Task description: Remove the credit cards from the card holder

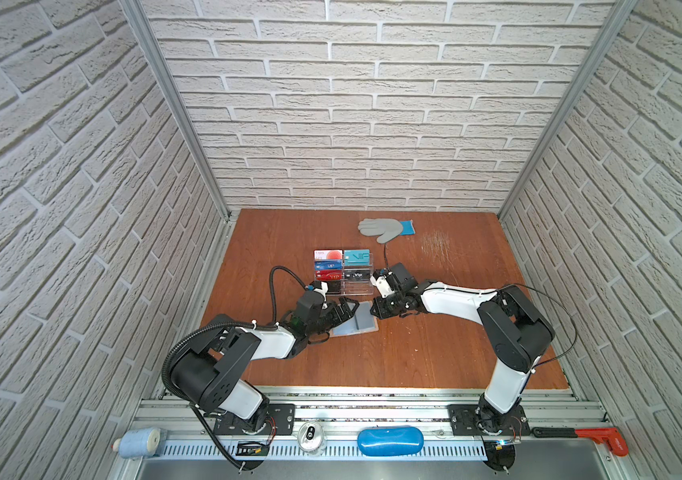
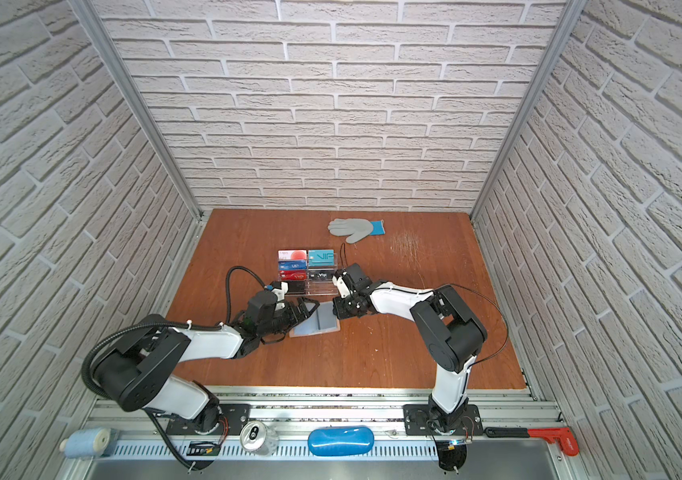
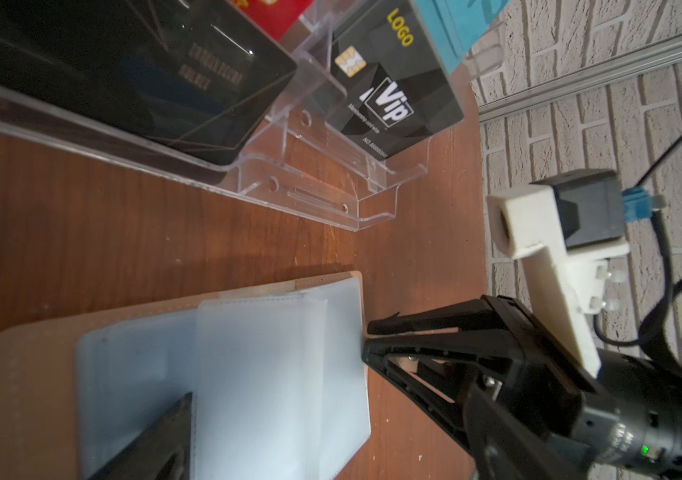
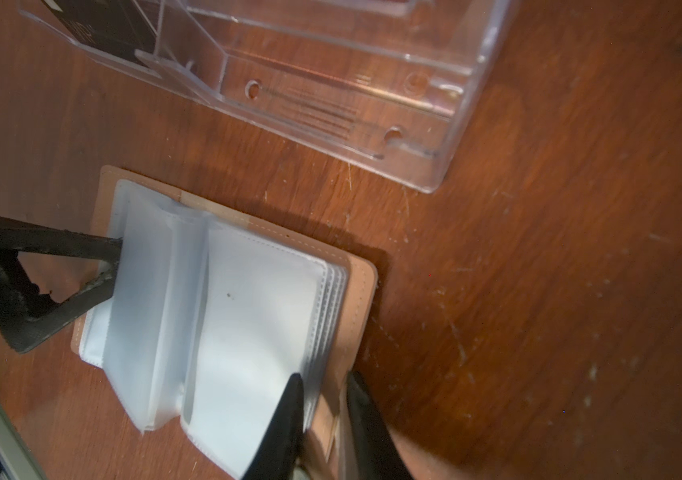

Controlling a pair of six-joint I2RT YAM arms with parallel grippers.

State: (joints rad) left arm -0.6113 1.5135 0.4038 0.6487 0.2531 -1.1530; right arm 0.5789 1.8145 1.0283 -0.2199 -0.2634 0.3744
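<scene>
Plainly, you had six credit cards (image 1: 357,257) standing in the clear acrylic stand (image 1: 357,287) and one card holder (image 1: 358,322) lying open on the table (image 1: 414,353) just in front of it. The left gripper (image 1: 345,316) was spread wide over its left page, and the right gripper (image 4: 324,386) pinched its right edge. A grey glove (image 1: 385,228) lay well behind, and in both top views the left arm's wrist hid part of the front black card (image 3: 123,75).

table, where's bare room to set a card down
Free: the wide strip of table between the card holder and the front rail; also the far patch between the glove and the right arm. Crowded: left pincer and right pincer meet at the holder, close before the acrylic stand.
</scene>
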